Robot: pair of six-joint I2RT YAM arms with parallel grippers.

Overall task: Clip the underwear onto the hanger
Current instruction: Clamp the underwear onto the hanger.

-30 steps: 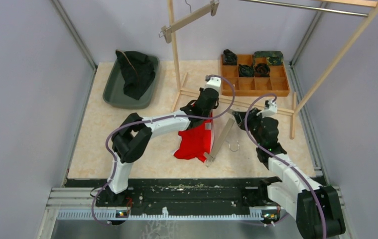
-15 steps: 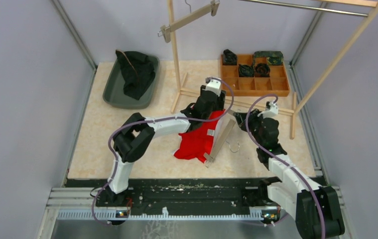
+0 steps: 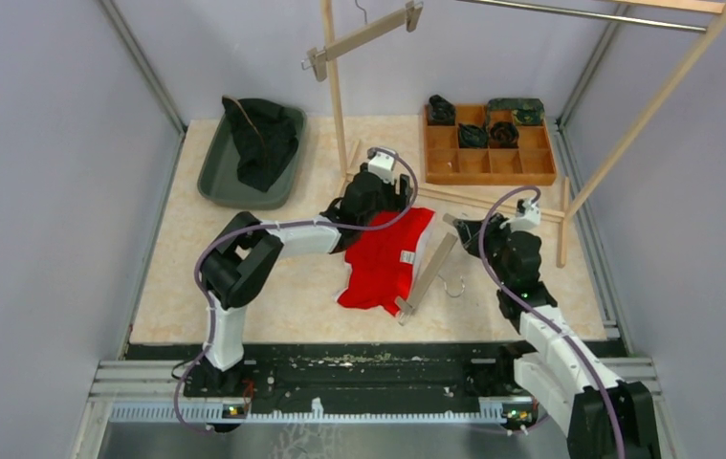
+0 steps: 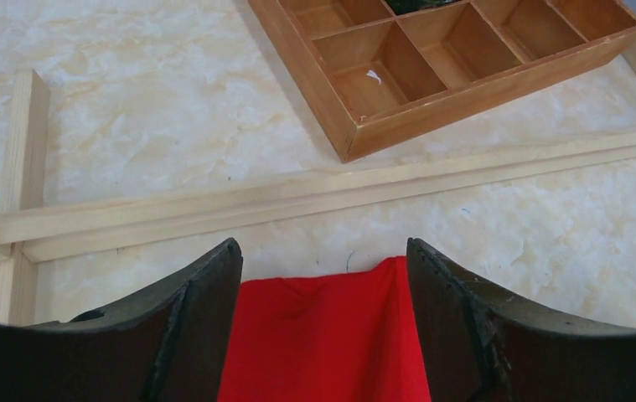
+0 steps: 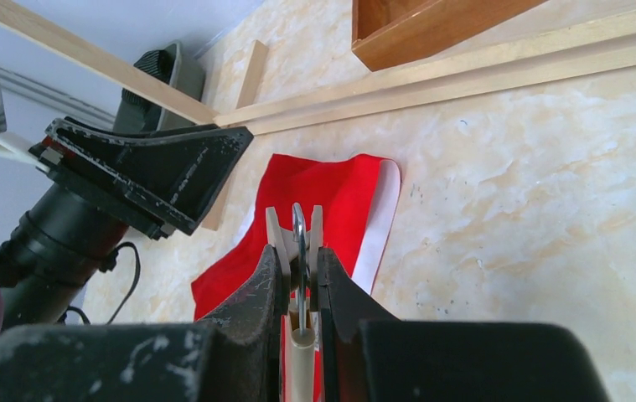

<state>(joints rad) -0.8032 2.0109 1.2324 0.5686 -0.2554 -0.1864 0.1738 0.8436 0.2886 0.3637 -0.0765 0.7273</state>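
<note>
L end effector [image 4: 323, 260] agape over red underwear [image 3: 387, 258]; R end effector [image 5: 299, 255] (pinched tight) on hanger [image 3: 430, 273].

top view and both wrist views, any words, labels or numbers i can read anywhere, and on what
No readable text in any view.
Small white mark on the red underwear: perhaps a label, too small to read.
Hanger and wooden tray: no print shows.
</note>
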